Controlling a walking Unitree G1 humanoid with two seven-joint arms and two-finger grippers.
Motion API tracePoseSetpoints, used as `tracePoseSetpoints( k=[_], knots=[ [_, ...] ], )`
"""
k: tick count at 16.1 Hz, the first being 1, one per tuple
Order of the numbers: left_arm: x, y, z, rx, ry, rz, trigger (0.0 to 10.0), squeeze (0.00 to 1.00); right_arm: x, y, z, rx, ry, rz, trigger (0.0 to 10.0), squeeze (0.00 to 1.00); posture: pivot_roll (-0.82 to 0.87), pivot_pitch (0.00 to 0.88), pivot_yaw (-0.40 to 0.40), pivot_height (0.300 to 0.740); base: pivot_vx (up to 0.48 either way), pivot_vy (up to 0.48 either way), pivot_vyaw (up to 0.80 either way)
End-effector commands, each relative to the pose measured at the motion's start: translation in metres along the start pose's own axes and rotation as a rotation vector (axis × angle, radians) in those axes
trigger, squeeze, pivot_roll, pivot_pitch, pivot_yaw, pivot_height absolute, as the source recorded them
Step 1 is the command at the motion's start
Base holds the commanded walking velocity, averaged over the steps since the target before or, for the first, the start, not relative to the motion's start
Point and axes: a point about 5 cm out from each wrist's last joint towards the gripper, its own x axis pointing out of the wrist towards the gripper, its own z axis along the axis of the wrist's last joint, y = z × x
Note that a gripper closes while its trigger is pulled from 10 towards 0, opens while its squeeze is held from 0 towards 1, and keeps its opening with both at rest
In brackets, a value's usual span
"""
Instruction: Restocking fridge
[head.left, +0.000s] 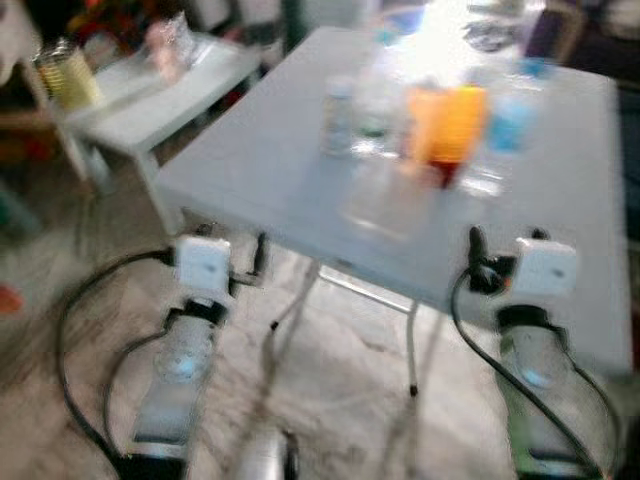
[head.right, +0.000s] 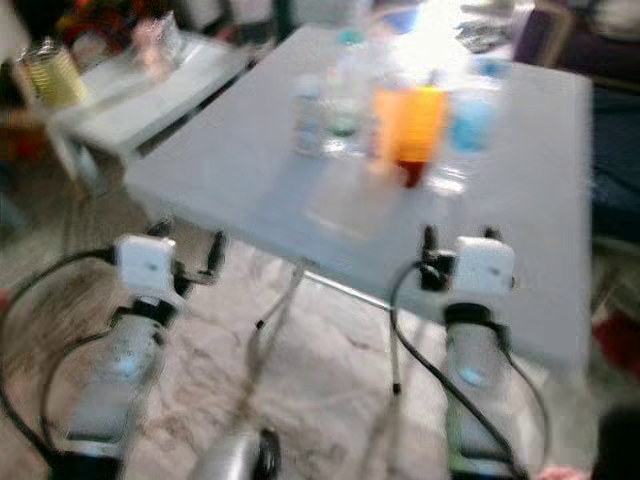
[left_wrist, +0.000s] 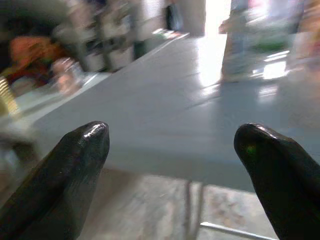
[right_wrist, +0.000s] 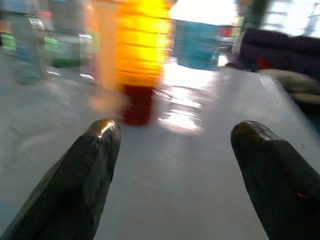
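Jaws of both arms stand wide apart, holding and touching nothing. Left gripper points at the near edge of the grey desk; right gripper hangs just over the desk's surface. Orange bottle, blue bottle and clear bottles cluster mid-desk, blurred. Desk lies between grippers and bottles; marbled floor lies below the edge.

Motion blur smears all four views; strong backlight glares off the bench at upper centre, washing bottles out.
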Motion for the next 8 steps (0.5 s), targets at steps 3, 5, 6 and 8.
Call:
tracePoseSetpoints(
  k=[3,5,6,8],
  knots=[
    [0.002,-0.0029,0.0054,-0.011,-0.022,-0.003,10.0,0.0,-0.0025,-0.0025,0.0009,-0.014,-0.008,0.012,10.0,0.0,0.09,0.126,0.015,0.74,0.151,0.0,0.0],
    [0.0016,-0.003,0.0056,-0.012,-0.022,-0.001,10.0,0.0,-0.0035,-0.0017,0.0009,-0.016,-0.008,0.018,10.0,0.0,0.08,0.128,0.015,0.74,0.0,0.0,0.0],
    [0.0016,-0.0026,0.0059,-0.014,-0.022,-0.002,10.0,0.0,-0.0045,-0.0011,0.0003,-0.018,-0.006,0.017,10.0,0.0,0.08,0.128,0.013,0.74,0.0,0.0,0.0],
    [0.002,-0.0026,0.0065,-0.015,-0.025,-0.004,10.0,0.0,-0.0054,0.0001,-0.0004,-0.019,-0.004,0.019,10.0,0.0,0.08,0.127,0.013,0.74,0.0,0.0,0.0]
  ],
)
